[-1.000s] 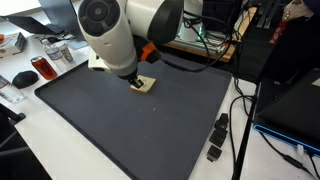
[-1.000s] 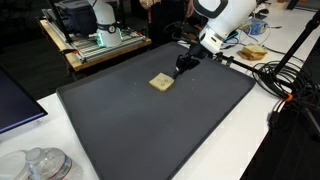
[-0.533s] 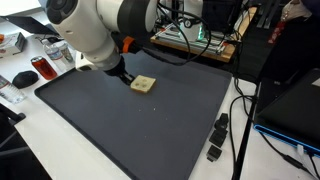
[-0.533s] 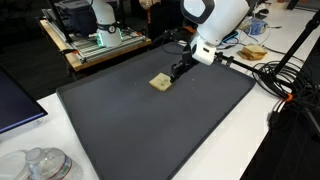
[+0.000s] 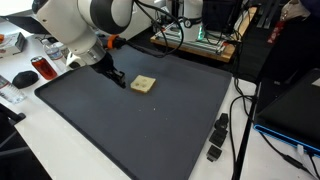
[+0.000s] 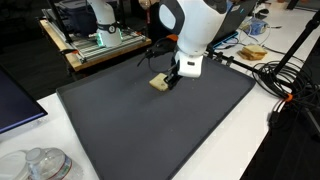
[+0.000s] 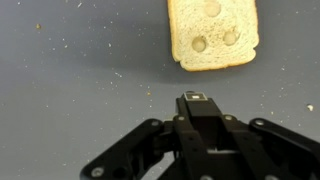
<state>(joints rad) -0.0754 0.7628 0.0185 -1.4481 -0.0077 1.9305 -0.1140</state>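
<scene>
Dark grey and speckled with crumbs, the large rubbery mat (image 5: pixel 130 120) lies flat on the white desk (image 5: pixel 250 140) and carries the one thing near me: a pale tan square slice of bread (image 7: pixel 213 35) with three round dents in its face. In my wrist view the slice sits at twelve o'clock from my black gripper (image 7: pixel 203 150), apart from it, with bare mat between. My jaws hold nothing; they stand nearly closed. In an exterior view my gripper (image 5: pixel 117 78) hangs low over the mat with the slice (image 5: pixel 143 85) just beside it at three o'clock. In both exterior views the slice (image 6: pixel 160 82) lies flat near the mat's far edge.
</scene>
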